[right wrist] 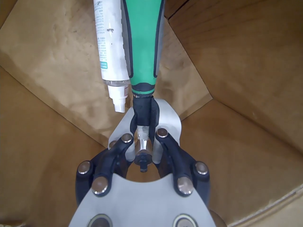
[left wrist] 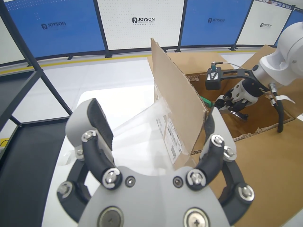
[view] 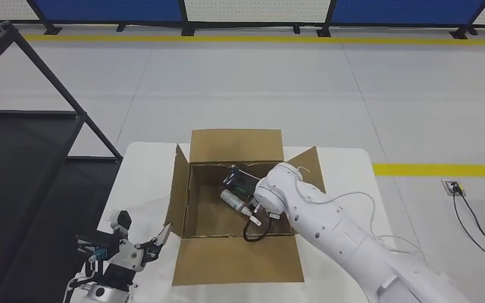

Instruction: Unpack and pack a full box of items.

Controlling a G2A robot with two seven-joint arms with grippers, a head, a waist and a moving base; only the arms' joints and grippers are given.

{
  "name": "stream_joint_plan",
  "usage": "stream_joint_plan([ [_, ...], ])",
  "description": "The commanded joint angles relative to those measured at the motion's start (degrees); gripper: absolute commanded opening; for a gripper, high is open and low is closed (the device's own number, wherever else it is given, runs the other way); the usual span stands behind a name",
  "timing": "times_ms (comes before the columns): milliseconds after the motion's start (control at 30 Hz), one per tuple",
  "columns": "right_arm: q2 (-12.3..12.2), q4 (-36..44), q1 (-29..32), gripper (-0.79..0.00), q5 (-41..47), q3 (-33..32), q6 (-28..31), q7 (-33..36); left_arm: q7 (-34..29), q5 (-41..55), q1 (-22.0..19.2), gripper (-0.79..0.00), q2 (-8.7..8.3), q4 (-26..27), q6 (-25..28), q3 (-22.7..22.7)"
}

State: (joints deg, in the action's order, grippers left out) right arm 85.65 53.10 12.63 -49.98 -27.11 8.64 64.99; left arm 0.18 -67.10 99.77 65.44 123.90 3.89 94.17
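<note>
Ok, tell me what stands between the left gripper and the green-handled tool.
Left wrist view: the box's raised side flap stands between the left gripper and the green-handled tool.

this looks like a robot test hall or lab: blue and white perforated partition panels (left wrist: pixel 139 17) on black feet fence a pale grey floor (view: pixel 242 83) marked with yellow lines (view: pixel 227 38). a black metal rack (view: pixel 38 136) stands beside a white table (view: pixel 144 174).

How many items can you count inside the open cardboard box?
2: a green-handled tool gripped by the right hand, and a white spray bottle lying beside it. The arm may hide others.
</note>
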Motion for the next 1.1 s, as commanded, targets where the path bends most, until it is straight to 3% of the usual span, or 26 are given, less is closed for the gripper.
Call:
stream_joint_plan([
  [0,0.7,-1.6,-0.4,-0.563,0.3,0.2,0.3,-0.2,0.0,0.0,0.2,0.000,0.04,0.1,0.2,0.2],
  [133,1.8,-4.0,-1.0,-0.511,0.5,0.4,0.9,-0.8,0.1,-0.3,0.5,0.000,0.13,0.5,0.6,0.5],
  [333,2.4,-5.5,-1.5,-0.517,0.9,-0.6,2.0,-2.2,0.0,-1.0,0.9,0.000,0.29,0.9,0.7,0.4],
  [533,0.2,0.3,-0.7,-0.480,1.1,-5.6,4.7,-3.3,-0.3,-1.9,1.1,0.000,0.44,1.1,1.0,0.0],
  [667,-3.6,13.7,3.5,-0.434,-1.7,-12.1,5.1,-1.0,-0.5,-1.0,1.0,0.000,0.48,1.0,3.4,-0.5],
  [733,-6.0,22.6,7.5,-0.363,-3.9,-16.9,4.9,0.9,-0.6,-0.1,0.8,0.000,0.47,0.7,4.8,-0.4],
  [800,-8.2,32.4,12.5,-0.028,-6.2,-22.2,4.9,3.0,-0.4,0.3,0.6,0.000,0.45,0.9,6.1,-0.4],
  [933,-11.3,49.8,22.8,0.000,-8.2,-32.8,4.8,5.0,0.3,2.7,0.6,0.000,0.49,1.1,8.9,-0.6],
  [1067,-12.7,61.0,30.1,0.000,-4.3,-41.8,4.0,2.0,-0.9,9.4,-0.2,0.000,0.42,-0.4,13.6,0.0],
])
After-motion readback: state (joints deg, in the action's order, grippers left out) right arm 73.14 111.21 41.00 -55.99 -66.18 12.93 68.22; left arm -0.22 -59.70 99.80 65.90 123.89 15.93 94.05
